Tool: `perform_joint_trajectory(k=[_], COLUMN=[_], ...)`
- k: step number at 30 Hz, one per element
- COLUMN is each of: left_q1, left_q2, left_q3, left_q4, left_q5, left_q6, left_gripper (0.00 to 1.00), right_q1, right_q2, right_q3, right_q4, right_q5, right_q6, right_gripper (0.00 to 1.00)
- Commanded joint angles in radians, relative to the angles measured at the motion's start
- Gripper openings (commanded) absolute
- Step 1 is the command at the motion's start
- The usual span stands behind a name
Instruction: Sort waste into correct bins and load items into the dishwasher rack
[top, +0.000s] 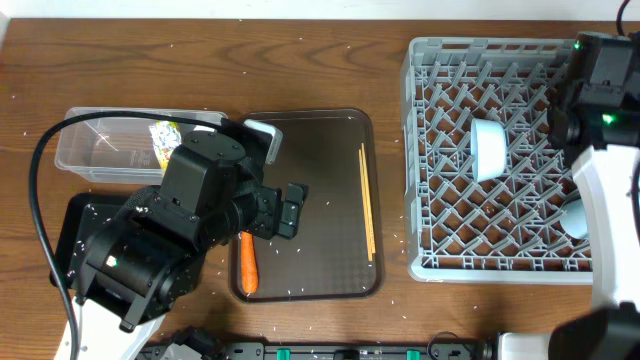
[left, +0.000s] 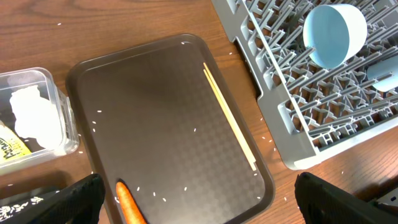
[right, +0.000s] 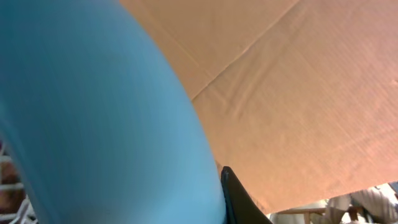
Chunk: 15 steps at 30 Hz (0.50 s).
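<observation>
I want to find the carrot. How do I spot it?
Look at the big brown tray in the middle. The carrot lies at its bottom left corner, seen from above. It is fat and orange, unlike the thin pale chopsticks on the right.

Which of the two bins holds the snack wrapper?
The clear tub, left of the brown serving tray: wrapper and tissue lie inside. The black tray sits mostly under the left arm.
</observation>
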<state>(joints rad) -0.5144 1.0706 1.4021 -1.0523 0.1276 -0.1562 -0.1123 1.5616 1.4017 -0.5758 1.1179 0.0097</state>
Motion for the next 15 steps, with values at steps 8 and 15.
perform_joint_trajectory(k=[8,15], left_q1=[-0.002,-0.002], left_q2=[0.024,0.068], left_q3=[0.014,0.012], left_q4=[-0.010,-0.045], left_q5=[-0.008,-0.008], left_q6=[0.006,0.006], left_gripper=[0.98,0.98], right_q1=[-0.030,-0.033], right_q2=[0.172,0.293], right_q3=[0.003,0.003], right_q4=[0.280,0.409], right_q5=[-0.079,-0.080], right_q6=[-0.401,-0.573], right_gripper=[0.01,0.02])
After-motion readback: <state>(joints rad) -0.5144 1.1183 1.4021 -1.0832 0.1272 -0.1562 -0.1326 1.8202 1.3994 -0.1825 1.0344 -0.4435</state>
